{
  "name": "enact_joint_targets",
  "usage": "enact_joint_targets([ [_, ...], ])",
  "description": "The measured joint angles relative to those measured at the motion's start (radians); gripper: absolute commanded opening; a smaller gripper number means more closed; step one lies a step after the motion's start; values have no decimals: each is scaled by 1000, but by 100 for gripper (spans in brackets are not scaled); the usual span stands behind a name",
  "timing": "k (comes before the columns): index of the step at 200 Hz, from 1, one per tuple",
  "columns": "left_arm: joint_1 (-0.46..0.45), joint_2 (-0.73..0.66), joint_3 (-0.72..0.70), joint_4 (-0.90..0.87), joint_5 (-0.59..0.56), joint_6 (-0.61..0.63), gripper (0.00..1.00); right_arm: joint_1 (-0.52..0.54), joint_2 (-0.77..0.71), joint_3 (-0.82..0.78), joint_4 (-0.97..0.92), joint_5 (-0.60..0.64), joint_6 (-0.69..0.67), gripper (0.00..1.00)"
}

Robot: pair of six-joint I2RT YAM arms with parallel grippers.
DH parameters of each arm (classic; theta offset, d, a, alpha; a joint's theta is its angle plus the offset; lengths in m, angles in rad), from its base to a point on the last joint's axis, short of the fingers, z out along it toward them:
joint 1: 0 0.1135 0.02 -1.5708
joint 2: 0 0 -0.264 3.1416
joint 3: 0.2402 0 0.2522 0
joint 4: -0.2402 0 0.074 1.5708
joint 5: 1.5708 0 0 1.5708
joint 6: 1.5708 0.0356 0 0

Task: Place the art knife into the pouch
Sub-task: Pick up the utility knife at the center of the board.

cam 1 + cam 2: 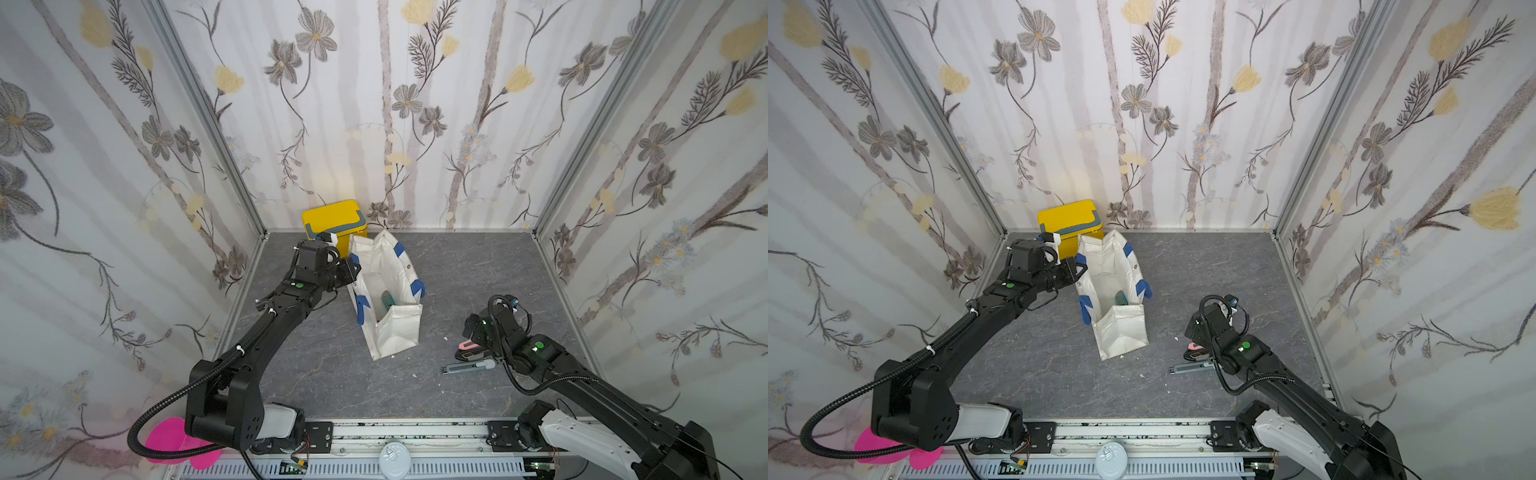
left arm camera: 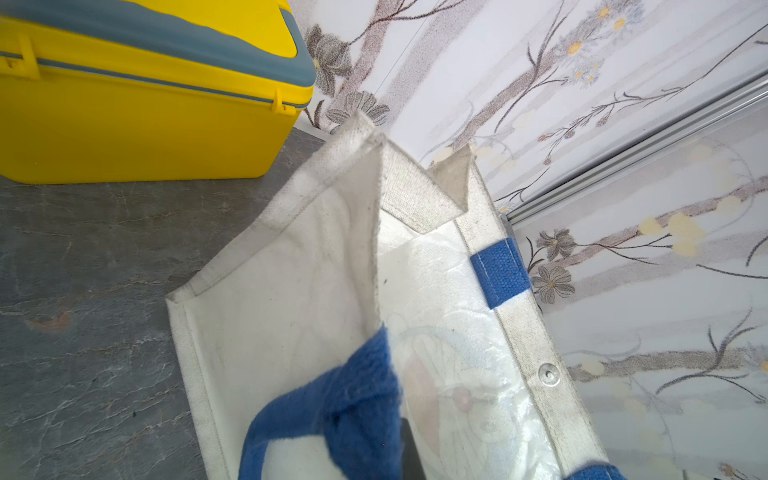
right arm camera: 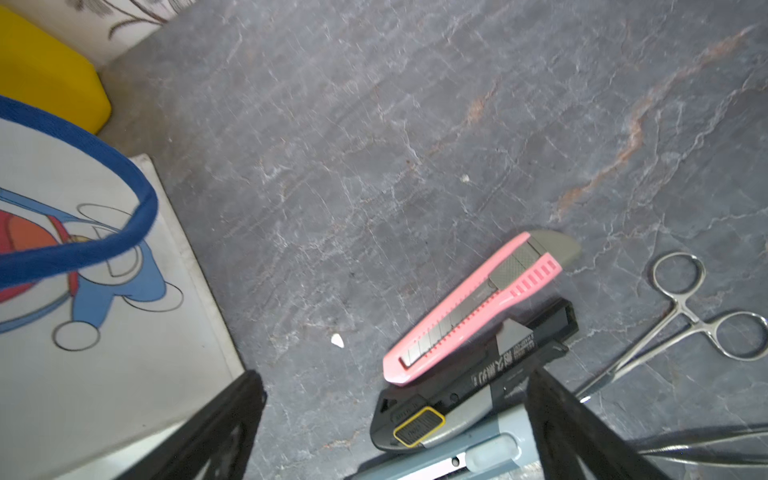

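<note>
Gaping wide and empty, the right gripper [image 3: 395, 374] hangs over the pink plastic art knife [image 3: 473, 309] on the grey table [image 3: 415, 124], forearm slanting down; we see the left gripper [image 1: 352, 268] clamped on the rim of the white canvas pouch [image 1: 395, 328], arm outstretched.

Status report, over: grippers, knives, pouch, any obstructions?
Left gripper shut on pouch edge, mouth open. Right gripper open above pink knife, nothing held. Pink knife leans on black knife; teal object already inside pouch.
</note>
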Motion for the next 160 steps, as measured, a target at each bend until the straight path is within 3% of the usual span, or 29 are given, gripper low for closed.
enact_joint_targets([
  [95, 1, 5, -10, 21, 4, -2, 0, -45, 33, -114, 52, -130, 52, 86],
  [160, 1, 2, -12, 22, 8, -3, 0, -193, 44, -124, 94, -175, -4, 78],
])
